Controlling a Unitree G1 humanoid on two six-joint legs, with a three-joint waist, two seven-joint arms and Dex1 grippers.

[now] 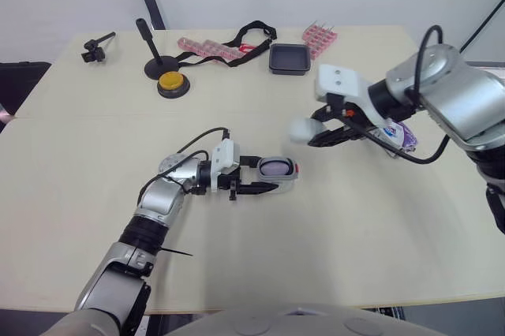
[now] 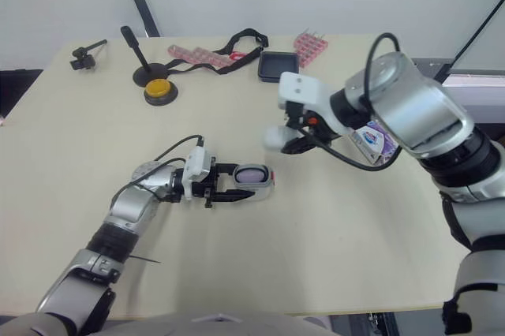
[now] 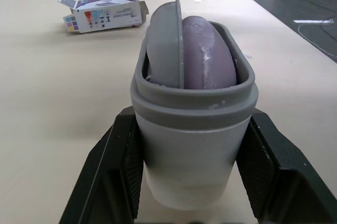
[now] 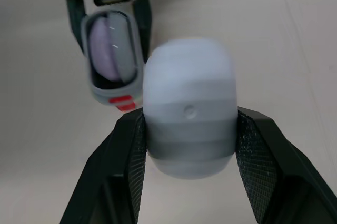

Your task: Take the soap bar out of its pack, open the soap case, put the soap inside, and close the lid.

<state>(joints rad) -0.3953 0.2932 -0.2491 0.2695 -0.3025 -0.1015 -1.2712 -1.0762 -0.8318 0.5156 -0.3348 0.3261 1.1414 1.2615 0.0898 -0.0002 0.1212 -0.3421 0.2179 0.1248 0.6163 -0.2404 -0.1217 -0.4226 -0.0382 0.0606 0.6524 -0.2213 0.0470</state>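
The table (image 1: 95, 154) carries the whole work area. The right gripper (image 4: 188, 114) hangs above it, well apart from the left gripper (image 1: 268, 174), which lies low against the surface. The left gripper's fingers pinch the soap case (image 1: 282, 170) by its two long sides, with the open mouth pointing up. The right gripper's fingers pinch the lid (image 1: 301, 131) across its rounded flanks, with the case below and beyond the fingertips. The soap pack (image 3: 102, 13) lies emptied on the table, behind the right gripper and far ahead of the left fingertips. The soap bar (image 3: 208, 50) sits inside the case, between the left fingers. A grey insert (image 3: 163, 45) stands on edge just beside the soap bar, and both rise above the case rim. Judgement: only lid closure is outstanding. Hazard 1: the upright insert and the protruding soap bar may block the lid from seating, because neither lies flush. Hazard 2: the lid may rotate or slip, because its gripped flanks are curved and smooth. Hazard 3: closing force may drive the case down through the left pinch or tip it. Hazard 4: a lid brought in askew may jam on the rim and miss the red latch (image 4: 122, 101).
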